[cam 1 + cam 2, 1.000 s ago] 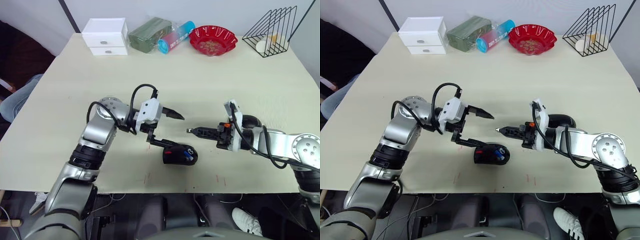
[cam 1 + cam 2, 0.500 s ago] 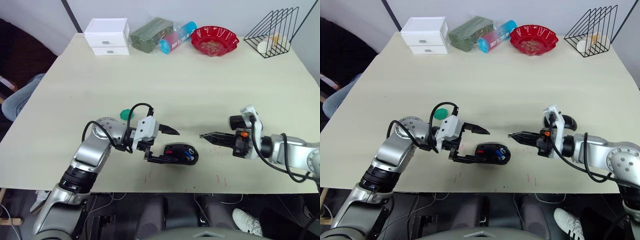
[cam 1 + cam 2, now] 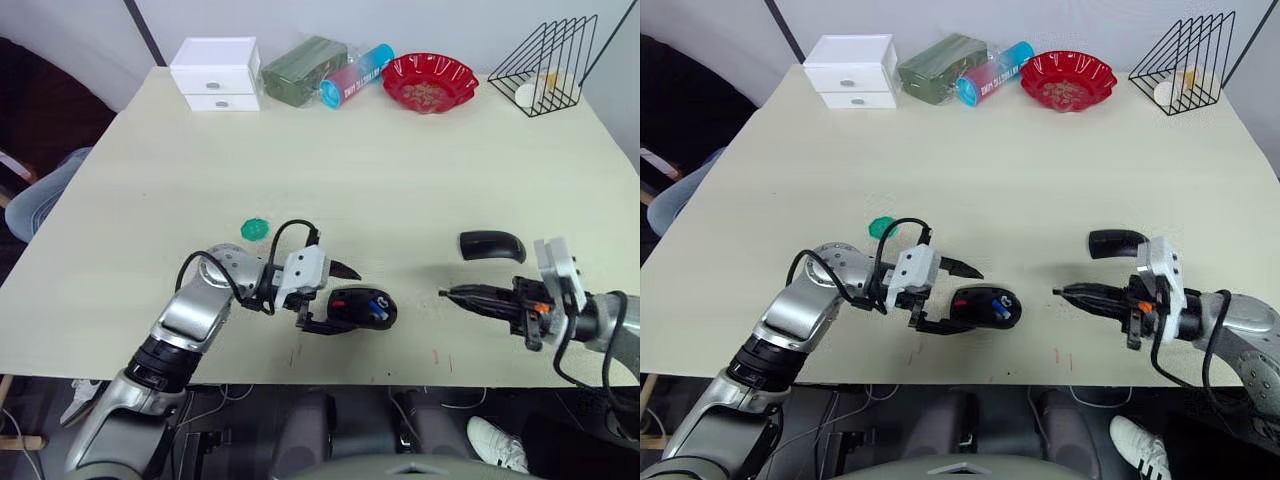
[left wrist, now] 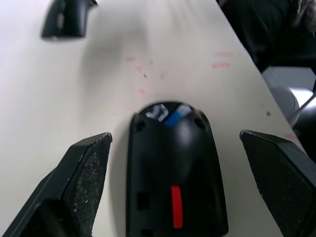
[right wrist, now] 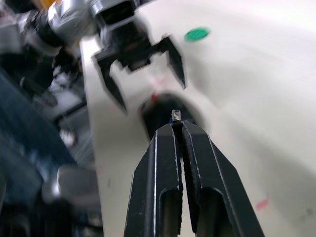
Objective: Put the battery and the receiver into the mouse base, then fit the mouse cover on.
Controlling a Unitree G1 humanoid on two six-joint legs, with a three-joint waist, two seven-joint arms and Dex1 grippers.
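A cream table (image 3: 400, 180) carries the work close to its near edge, with dark floor just beyond. Nearest that edge, the mouse base (image 3: 361, 307) lies flat, its red and blue insides up and a battery (image 4: 168, 112) seated at one end. The left gripper (image 3: 322, 298) is spread wide, one finger on each side of the base without clamping it. Level with it and well apart, the right gripper (image 3: 447, 293) is pinched tight on a tiny metal piece (image 5: 175, 115), probably the receiver. Seating that piece looks like the step in hand: the left fingers should close and steady the base, since a nudge could push it off the near edge. Beyond the right gripper lies the mouse cover (image 3: 491, 245), with open tabletop around it. Far back stand white drawers (image 3: 213, 73) and a red bowl (image 3: 430, 80).
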